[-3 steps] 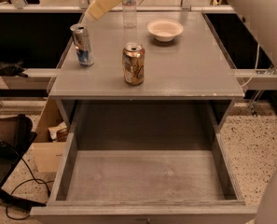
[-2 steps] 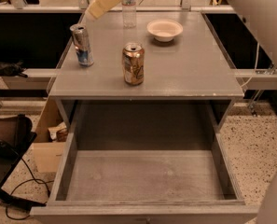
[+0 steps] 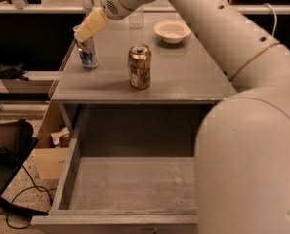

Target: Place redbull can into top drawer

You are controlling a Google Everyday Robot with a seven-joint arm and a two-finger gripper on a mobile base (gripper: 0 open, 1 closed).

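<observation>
1. Upper left: gripper (image 3: 87,29) at top of upright redbull can (image 3: 88,56) on desk (image 3: 183,77), apparently for a grasp; open or closed, cannot tell.
2. Lower centre: top drawer (image 3: 130,184) pulled out, ready to receive.

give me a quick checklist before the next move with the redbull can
1. Gripper at the top of the redbull can: ok.
2. Firm grip on the can: cannot tell.
3. Redbull can upright on the cabinet top, near its left edge: ok.
4. Top drawer pulled open: ok.
5. Drawer's right side free: cannot tell, the arm hides it.
6. Gold can standing apart from the redbull can: ok.
</observation>
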